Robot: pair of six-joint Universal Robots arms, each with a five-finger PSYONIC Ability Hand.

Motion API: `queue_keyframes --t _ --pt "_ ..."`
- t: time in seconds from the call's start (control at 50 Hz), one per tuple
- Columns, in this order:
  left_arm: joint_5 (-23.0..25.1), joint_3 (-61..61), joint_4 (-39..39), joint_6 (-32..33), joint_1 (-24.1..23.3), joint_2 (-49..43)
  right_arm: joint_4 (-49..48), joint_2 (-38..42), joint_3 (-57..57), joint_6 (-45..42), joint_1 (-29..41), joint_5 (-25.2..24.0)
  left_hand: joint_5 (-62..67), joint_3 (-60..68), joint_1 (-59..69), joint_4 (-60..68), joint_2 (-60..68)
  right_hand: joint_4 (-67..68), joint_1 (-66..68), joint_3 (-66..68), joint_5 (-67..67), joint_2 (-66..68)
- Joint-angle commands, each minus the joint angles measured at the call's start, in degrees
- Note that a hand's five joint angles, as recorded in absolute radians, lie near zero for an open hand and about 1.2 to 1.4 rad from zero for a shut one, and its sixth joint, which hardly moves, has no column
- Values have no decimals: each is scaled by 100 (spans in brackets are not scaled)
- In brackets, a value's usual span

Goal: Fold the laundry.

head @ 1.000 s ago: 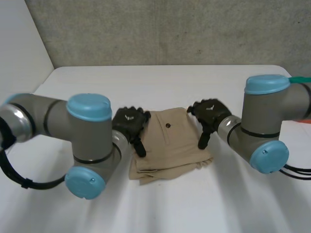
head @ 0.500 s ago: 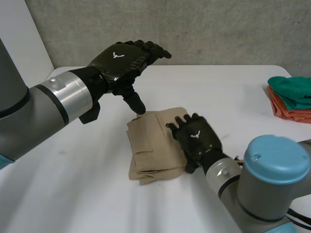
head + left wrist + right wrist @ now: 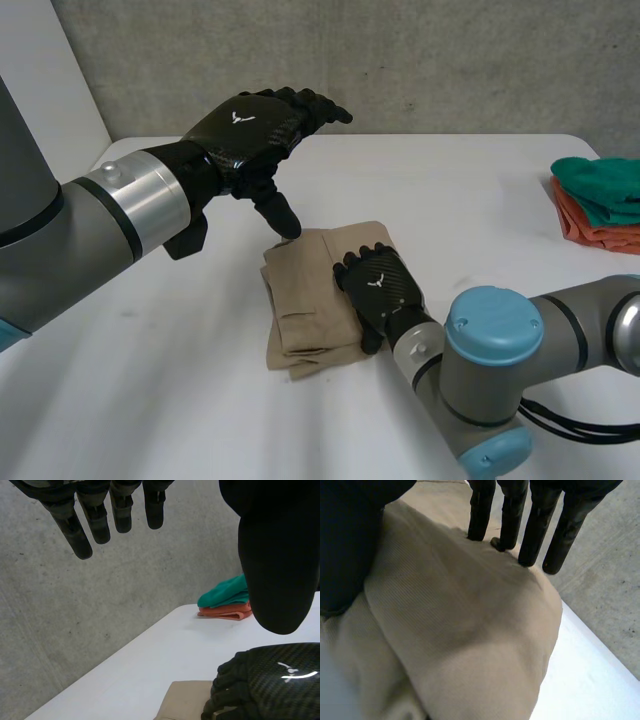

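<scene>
Head view: the tan folded garment (image 3: pixel 305 300) sits mid-worktop (image 3: pixel 450 170). The right hand (image 3: pixel 378 288) is on its 3 o'clock side, fingers bent, starting to close on the cloth. The left hand (image 3: pixel 255 125) hovers in the air off the garment's 11 o'clock, spread loose and holding nothing. Well apart, at the garment's 2 o'clock, there's a folded pile: a green cloth (image 3: pixel 600 180) on an orange cloth (image 3: pixel 590 232).

Left wrist view: the left fingers (image 3: pixel 97 522) hang straight and empty, with the right hand on the tan garment beyond them.

Right wrist view: the right fingers (image 3: pixel 481 510) point down with their tips at the cloth, which bulges up between them and the thumb.

Looks like the grasp-the-garment step to me. Grip evenly, and don't drag the layers askew.

Count: one tan garment, two piled cloths, two hands.
</scene>
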Motion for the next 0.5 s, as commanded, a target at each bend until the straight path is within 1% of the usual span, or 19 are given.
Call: queue_keyframes --t 0.02,0.16,0.24,0.32,0.34,0.44,0.5 --pt "2 -10 3 -11 1 1 1 178 -392 9 -14 -56 -164 -25 -38 -77 -18 1445 1740 1444 1878 1422" --pt "10 -10 3 -20 18 1 10 381 -762 18 -22 -82 -164 -25 -38 -77 -18 2237 2532 2236 2670 2214" --pt "10 -10 3 -20 18 1 19 530 -1025 27 -22 -82 -164 -25 -38 -77 -18 2925 3220 2924 3358 2902" --pt "10 -10 3 -20 36 -8 80 697 -1298 36 -22 -82 -164 -25 -38 -77 -18 4504 4799 4503 4937 4481" --pt "10 -2 3 -20 36 -8 89 723 -1385 45 -22 -74 -164 -25 -38 -77 -18 5108 5403 5107 5541 5085" --pt "10 -2 3 -20 45 -8 142 689 -1448 53 -49 -56 -147 -8 -22 -61 -2 5298 5594 5298 5731 5276" --pt "10 -2 3 -20 53 -8 255 619 -1430 88 -118 -135 -147 -8 -22 -61 -1 5579 5874 5578 6012 5556"
